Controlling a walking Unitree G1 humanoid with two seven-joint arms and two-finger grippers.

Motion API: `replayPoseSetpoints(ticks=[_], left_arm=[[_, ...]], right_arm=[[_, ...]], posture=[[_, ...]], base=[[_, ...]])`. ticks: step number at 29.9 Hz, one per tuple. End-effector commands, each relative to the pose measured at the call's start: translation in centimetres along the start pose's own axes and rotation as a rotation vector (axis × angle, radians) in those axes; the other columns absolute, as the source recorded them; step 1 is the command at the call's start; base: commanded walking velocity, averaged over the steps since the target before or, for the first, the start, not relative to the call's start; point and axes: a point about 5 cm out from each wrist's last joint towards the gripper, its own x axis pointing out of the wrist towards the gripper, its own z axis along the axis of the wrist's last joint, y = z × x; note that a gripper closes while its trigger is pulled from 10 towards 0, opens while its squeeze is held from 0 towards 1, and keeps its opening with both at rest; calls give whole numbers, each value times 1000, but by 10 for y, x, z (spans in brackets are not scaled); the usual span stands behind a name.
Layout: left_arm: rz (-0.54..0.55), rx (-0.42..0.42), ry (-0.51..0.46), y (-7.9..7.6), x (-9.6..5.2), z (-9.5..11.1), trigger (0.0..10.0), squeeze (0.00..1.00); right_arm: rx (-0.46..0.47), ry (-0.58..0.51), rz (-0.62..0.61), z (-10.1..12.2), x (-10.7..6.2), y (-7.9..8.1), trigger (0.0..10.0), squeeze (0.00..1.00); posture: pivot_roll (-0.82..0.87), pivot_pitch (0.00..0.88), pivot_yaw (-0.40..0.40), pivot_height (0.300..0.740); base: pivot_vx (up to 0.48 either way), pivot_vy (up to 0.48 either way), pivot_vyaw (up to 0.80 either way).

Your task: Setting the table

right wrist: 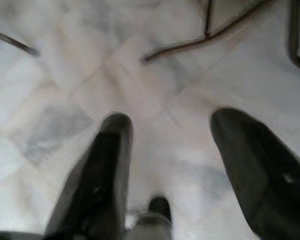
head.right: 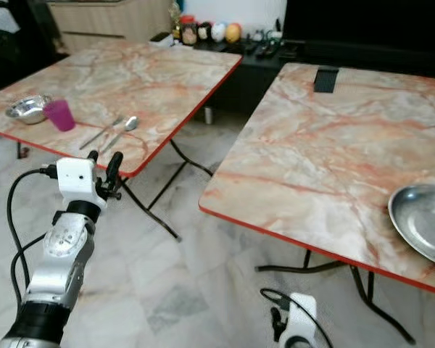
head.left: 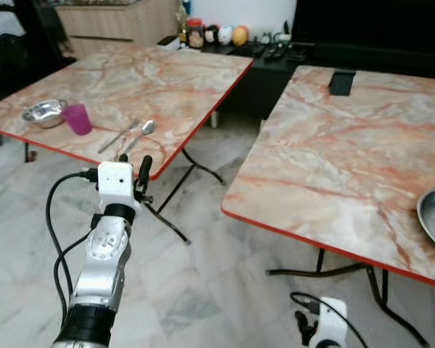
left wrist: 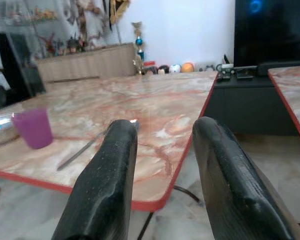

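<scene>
Left gripper [left wrist: 162,165]: jaws spread, empty, raised just short of the left bench's [head.left: 167,80] red edge.
Right gripper [right wrist: 182,165]: jaws spread, low over the floor [right wrist: 155,75].
Left bench: bowl [head.left: 45,112], cup [head.left: 77,119], spoon [head.left: 139,133] near its front edge.
Right bench [head.left: 333,159]: plate [head.right: 424,221] at its near edge.
Gap: open floor between benches.
Writing: none legible.

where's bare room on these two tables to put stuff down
Right table: bare between the black object at its far edge and the metal plate at its near right corner. Left table: far half bare; bowl, purple cup, spoon crowd the near edge.
</scene>
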Motion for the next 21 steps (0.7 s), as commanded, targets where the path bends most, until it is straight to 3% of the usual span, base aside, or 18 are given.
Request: replayPoseSetpoints(ticks=[1,19,21], left_arm=[[16,19,-3,6,0,2,10000,0],[15,10,12,8,-1,-1,10000,0],[-5,14,38,8,-3,-9,10000,0]], right_arm=[[6,4,18,-2,0,7,10000,0],[33,17,-4,-4,-1,4,10000,0],[37,24,-9,-5,-1,4,10000,0]], posture=[[47,0,14,724],[50,0,16,724],[50,0,16,724]], base=[[0,274,0],[0,279,0],[0,287,-706]])
